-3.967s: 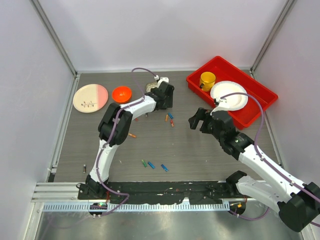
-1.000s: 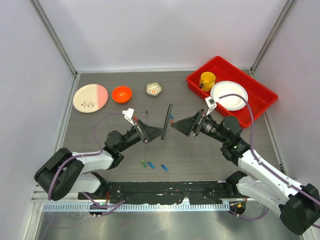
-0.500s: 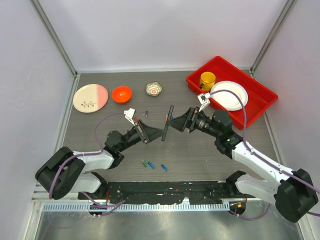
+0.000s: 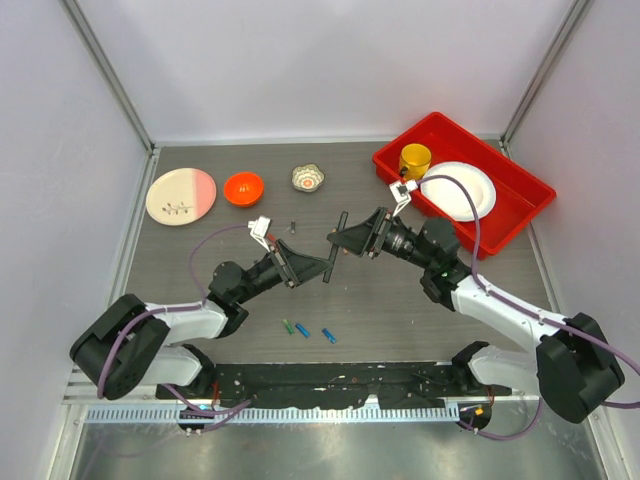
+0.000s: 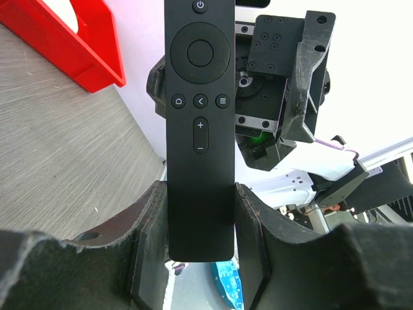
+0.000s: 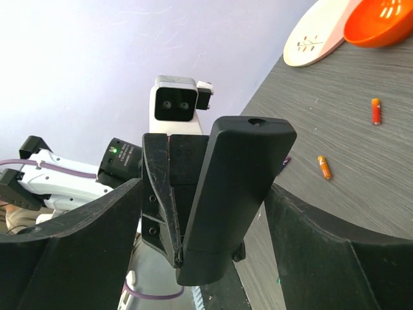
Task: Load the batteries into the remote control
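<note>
The remote control point(image 4: 336, 246) is a slim black bar held off the table near the middle. My left gripper point(image 4: 327, 268) is shut on its lower end. In the left wrist view its button face point(image 5: 200, 129) shows between my left gripper's point(image 5: 200, 216) fingers. My right gripper point(image 4: 347, 240) is open and straddles the remote's upper part. In the right wrist view the remote's plain back point(image 6: 235, 194) stands between my right gripper's point(image 6: 203, 213) fingers, with a gap on each side. Three batteries point(image 4: 303, 330), green and blue, lie near the front. Orange batteries point(image 6: 324, 166) lie farther back.
A red tray point(image 4: 520, 205) at the back right holds a yellow cup point(image 4: 415, 160) and a white plate point(image 4: 458, 190). An orange bowl point(image 4: 243, 187), a pink and cream plate point(image 4: 181, 195) and a small patterned bowl point(image 4: 308, 178) stand along the back.
My right gripper has moved left, from beside the remote to around its upper part. The left arm and the remote have moved up and to the middle.
</note>
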`<control>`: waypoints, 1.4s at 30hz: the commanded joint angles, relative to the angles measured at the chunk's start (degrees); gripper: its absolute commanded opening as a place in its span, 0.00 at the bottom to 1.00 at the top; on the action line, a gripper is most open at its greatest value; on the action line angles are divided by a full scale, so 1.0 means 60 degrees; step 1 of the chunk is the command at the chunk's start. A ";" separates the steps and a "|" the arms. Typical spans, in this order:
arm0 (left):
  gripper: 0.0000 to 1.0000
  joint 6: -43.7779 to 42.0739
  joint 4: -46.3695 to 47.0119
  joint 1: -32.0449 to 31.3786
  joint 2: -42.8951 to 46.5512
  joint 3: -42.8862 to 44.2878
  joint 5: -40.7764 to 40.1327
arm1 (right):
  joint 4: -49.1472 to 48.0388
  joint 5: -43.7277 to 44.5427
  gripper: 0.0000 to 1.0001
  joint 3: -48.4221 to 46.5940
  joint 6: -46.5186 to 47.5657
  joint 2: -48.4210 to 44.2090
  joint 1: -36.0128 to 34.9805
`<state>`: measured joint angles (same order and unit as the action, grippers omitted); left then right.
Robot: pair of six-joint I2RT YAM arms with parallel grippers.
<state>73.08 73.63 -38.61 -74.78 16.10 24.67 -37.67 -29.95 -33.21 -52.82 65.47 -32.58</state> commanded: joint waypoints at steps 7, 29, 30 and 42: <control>0.00 0.0110 0.2495 0.0034 0.0452 0.0261 0.0093 | -0.2319 -0.0823 0.78 0.0452 -0.0865 0.0528 -0.0049; 0.17 0.0140 0.2495 0.0019 0.0555 0.0159 0.0167 | -0.4210 -0.1350 0.38 0.0716 -0.1803 0.1247 -0.0049; 0.33 0.0125 0.2495 0.0019 0.0526 0.0144 0.0166 | -0.4137 -0.1394 0.36 0.0716 -0.1745 0.1130 -0.0049; 0.87 -0.0853 0.0843 0.0634 0.1357 -0.0267 -0.0609 | 0.7649 0.1758 0.32 -0.1916 0.5137 -0.1888 -0.0822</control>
<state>72.58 73.91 -36.42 -71.50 14.57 23.77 -21.87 -33.89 -36.01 -41.34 57.74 -33.74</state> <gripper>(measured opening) 0.859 0.485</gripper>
